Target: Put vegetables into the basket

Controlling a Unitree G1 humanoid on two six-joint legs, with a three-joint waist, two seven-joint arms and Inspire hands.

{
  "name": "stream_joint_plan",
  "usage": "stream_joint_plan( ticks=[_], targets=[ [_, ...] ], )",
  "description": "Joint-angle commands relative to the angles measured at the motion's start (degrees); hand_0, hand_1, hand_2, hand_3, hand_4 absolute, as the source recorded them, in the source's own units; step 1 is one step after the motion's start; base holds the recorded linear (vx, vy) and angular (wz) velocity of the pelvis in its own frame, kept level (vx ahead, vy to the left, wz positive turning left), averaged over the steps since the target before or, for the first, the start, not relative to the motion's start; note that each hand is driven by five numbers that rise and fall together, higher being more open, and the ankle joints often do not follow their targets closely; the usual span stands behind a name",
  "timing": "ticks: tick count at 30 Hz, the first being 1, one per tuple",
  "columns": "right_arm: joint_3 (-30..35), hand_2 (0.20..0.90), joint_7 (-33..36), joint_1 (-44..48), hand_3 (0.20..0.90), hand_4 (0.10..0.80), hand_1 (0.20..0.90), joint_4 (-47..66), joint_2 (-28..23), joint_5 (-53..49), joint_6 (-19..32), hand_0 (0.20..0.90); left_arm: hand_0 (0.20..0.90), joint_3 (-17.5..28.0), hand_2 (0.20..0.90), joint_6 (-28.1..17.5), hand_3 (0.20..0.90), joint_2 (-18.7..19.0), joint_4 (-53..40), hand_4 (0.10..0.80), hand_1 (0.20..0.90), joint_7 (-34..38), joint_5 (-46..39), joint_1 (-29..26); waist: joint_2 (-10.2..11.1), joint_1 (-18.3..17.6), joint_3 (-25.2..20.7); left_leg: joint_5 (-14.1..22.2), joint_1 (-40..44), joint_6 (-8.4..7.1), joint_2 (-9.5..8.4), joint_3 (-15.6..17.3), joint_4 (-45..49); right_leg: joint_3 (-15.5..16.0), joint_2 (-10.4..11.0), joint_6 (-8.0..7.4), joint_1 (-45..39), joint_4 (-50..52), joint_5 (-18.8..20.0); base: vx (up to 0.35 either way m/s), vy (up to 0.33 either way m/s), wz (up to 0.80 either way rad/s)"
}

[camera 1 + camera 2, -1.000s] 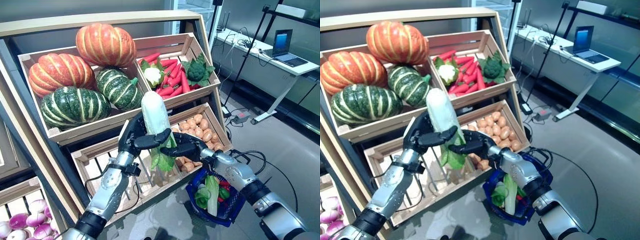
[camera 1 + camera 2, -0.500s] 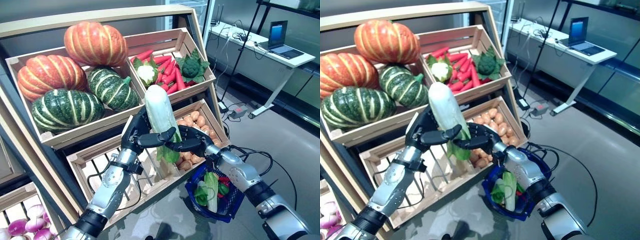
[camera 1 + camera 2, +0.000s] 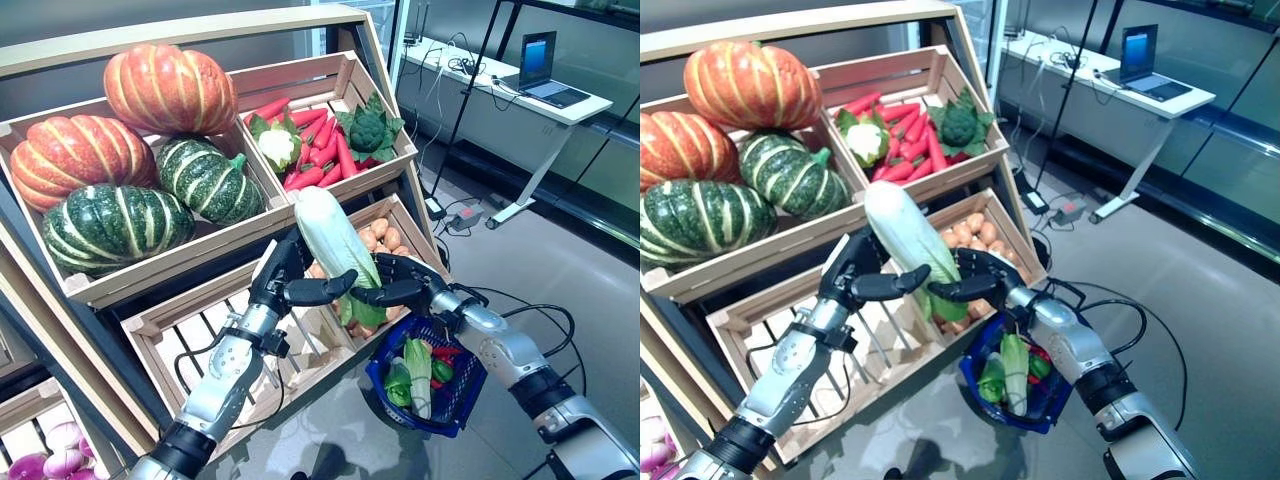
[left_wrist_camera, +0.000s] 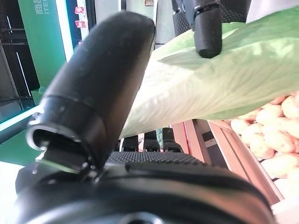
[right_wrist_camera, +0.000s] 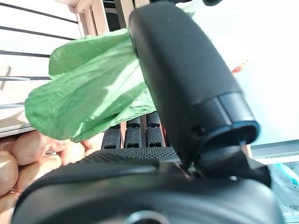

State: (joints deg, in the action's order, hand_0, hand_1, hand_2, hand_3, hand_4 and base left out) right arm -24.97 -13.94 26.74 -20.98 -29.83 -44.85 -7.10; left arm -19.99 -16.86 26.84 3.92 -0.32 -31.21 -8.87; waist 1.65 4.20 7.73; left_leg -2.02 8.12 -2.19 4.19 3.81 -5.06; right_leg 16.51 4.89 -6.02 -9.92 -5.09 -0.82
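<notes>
A long pale napa cabbage (image 3: 330,235) with green leaves at its lower end is held in the air in front of the potato crate, tilted. My left hand (image 3: 278,282) is curled round its middle from the left, thumb across the front. My right hand (image 3: 410,288) grips the leafy end (image 5: 88,102) from the right. The blue basket (image 3: 462,395) hangs just below my right forearm. It holds a bok choy (image 3: 418,365) and some red and green vegetables. In the left wrist view the leaf (image 4: 224,79) lies past my thumb (image 4: 98,93).
The wooden stand holds a crate of pumpkins (image 3: 150,130), a crate of red peppers, cauliflower and broccoli (image 3: 320,140), a potato crate (image 3: 385,235) and a slatted crate (image 3: 190,335). Purple turnips (image 3: 40,460) lie at the lower left. A desk with a laptop (image 3: 540,65) stands at the back right.
The whole view has shifted. The cabbage has tipped from nearly upright to leaning, and both hands have carried it rightward, nearer the basket.
</notes>
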Motion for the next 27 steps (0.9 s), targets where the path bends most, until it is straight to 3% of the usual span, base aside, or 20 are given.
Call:
stream_joint_plan(
  ticks=[1,4,9,16,23,27],
  targets=[
    [19.78,0.3,12.63,7.45,0.3,0.4,0.3,-6.65,-4.26,-5.72,12.51,0.3,0.9,0.95,0.9,-3.31,0.9,0.92,-1.23,0.8,0.9,0.79,-0.92,-0.24,1.37,1.57,-3.23,4.91,-0.06,-0.82,0.52,0.53,0.06,1.46,2.36,0.69,-1.37,0.09,0.17,0.0,0.0,0.0],
    [20.61,0.3,13.37,6.98,0.3,0.4,0.3,-6.48,-3.0,-7.22,13.35,0.3,0.9,0.92,0.9,-1.63,0.9,-0.12,-0.51,0.8,0.9,0.73,-3.13,0.84,1.24,1.64,-3.17,4.94,0.07,-0.76,0.62,0.67,0.06,1.52,2.33,0.72,-1.43,0.09,0.17,0.0,0.0,0.0],
    [21.36,0.3,13.13,7.44,0.3,0.4,0.3,-7.05,-1.24,-9.22,14.01,0.3,0.9,0.61,0.9,6.08,0.9,-3.99,3.59,0.8,0.9,2.56,-14.06,3.12,1.06,1.85,-2.98,4.92,0.15,-0.64,0.71,0.78,0.06,1.64,2.31,0.8,-1.5,0.09,0.14,0.0,0.0,0.0],
    [20.88,0.3,13.15,8.44,0.3,0.4,0.3,-7.19,-1.14,-10.42,13.63,0.3,0.9,0.7,0.9,11.08,0.9,-8.1,8.03,0.8,0.9,3.25,-24.42,7.0,1.16,2.15,-3.09,4.79,0.06,-0.62,0.7,1.02,0.06,1.96,2.39,0.79,-1.45,0.09,0.15,0.0,0.0,0.0],
    [20.06,0.3,13.02,7.88,0.3,0.4,0.3,-6.57,-0.45,-10.79,14.19,0.3,0.9,-0.37,0.9,10.83,0.9,-9.92,7.45,0.8,0.9,-3.12,-32.28,8.19,1.02,1.94,-3.05,4.77,0.04,-0.58,0.75,1.3,0.06,2.04,2.48,0.74,-1.39,0.09,0.25,0.0,0.0,0.0],
    [19.45,0.3,13.05,8.41,0.3,0.4,0.3,-6.6,-0.35,-10.73,14.0,0.3,0.9,-1.47,0.9,7.63,0.9,-9.97,6.94,0.8,0.9,-4.35,-30.23,7.95,1.03,1.93,-2.88,4.78,0.11,-0.64,0.78,1.31,0.06,2.09,2.47,0.75,-1.42,0.09,0.3,0.0,0.0,0.0]
  ],
)
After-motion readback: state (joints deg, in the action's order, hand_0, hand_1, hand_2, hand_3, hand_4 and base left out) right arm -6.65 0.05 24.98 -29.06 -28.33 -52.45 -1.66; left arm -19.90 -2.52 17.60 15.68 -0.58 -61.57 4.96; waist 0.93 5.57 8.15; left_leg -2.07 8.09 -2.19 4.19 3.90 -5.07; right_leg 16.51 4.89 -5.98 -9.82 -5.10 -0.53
